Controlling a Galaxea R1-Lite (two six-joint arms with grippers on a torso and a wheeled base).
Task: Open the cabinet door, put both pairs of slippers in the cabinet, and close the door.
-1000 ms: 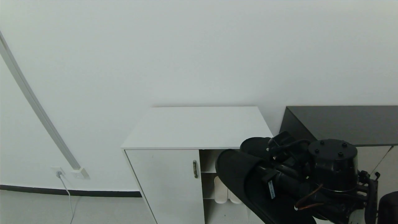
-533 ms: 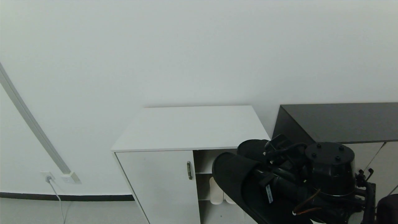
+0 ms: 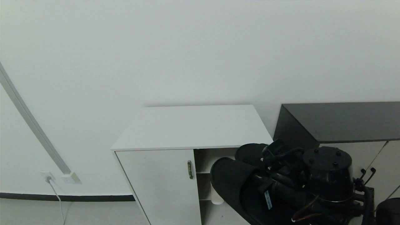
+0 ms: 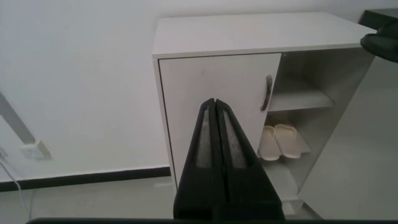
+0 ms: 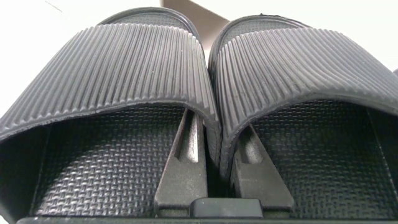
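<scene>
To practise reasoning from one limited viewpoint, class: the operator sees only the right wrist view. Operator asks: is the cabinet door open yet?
Observer: Yes. In the head view the cabinet is open on its right side; its left door is shut.
Operator: Is anything inside where my black slippers go?
Observer: A pale pair of slippers lies inside, below the top shelf.
Operator: And the left gripper?
Observer: The left gripper is shut, holding nothing.

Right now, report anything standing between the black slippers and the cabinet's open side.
Nothing visible blocks them. The right end effector holds the black slippers before the cabinet's open right half. The white slippers lie inside, below the upper shelf, which looks free.
</scene>
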